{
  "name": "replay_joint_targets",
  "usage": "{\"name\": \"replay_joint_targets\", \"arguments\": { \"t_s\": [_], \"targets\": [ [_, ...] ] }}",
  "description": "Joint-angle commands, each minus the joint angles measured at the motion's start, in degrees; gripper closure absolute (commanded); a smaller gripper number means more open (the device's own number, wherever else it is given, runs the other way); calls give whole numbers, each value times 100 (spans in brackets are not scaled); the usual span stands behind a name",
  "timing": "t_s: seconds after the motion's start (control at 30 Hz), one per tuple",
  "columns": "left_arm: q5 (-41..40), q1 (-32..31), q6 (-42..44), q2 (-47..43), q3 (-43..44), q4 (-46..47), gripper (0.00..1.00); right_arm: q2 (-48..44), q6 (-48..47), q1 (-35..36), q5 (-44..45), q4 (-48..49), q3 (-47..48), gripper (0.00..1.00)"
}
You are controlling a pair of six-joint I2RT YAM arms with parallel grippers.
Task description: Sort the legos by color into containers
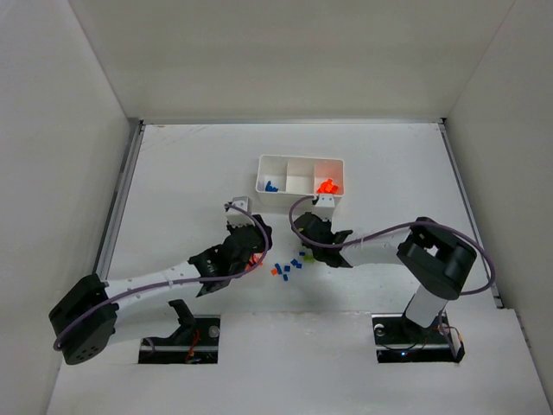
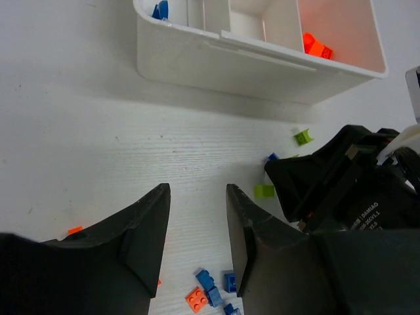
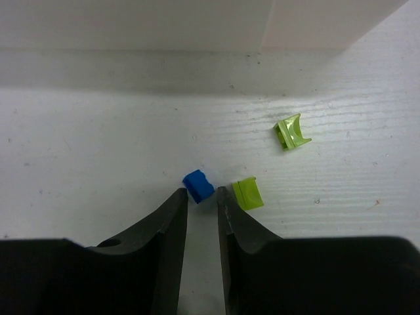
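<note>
Pick, blue: my right gripper (image 3: 202, 191) is low over the counter (image 3: 79, 151), jaws drawn near together with a narrow gap, tips at a blue brick (image 3: 198, 186). The brick sits at the mouth, half between the tips. I cannot tell whether the pads bear on it yet. I judge the narrow approach is needed because a green brick (image 3: 248, 194) lies just beside one finger and should not be swept in. A second green brick (image 3: 292, 132) lies apart, farther out.

My left gripper (image 2: 197, 190) is spread, nothing between the jaws, over counter with loose bricks on it; likely held back to leave the right arm room.

The tray (image 2: 223, 62) has blue pieces (image 2: 161, 9) in the left compartment and orange-red pieces (image 2: 317, 47) in the right, so this brick belongs left. Other legos (image 1: 285, 266) lie loose between the arms.

Writing: small white print (image 2: 367, 215) on the right arm's black housing seems to read "DAMIAO"; the rest is too small.
</note>
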Motion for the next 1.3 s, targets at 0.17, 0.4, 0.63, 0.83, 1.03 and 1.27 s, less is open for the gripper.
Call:
{"name": "replay_joint_targets", "arguments": {
  "t_s": [0.17, 0.4, 0.63, 0.83, 1.03, 1.27],
  "targets": [
    [-539, -486, -457, -293, -251, -383, 64, 55, 43, -68, -52, 111, 143, 80],
    [-626, -776, -492, -303, -304, -445, 64, -332, -194, -85, -69, 94, 81, 77],
    [-644, -733, -458, -442, -321, -436, 64, -52, -256, -225, -209, 85, 178, 64],
    [-591, -662, -414, -364, -277, -383, 64, 168, -291, -410, -368, 182, 336, 62],
    [-565, -654, -457, -302, -321, -313, 64, 353, -379, -463, -412, 217, 433, 62],
    [-600, -671, -396, -320, -304, -321, 64, 223, -440, -489, -368, 279, 328, 76]
  ]
}}
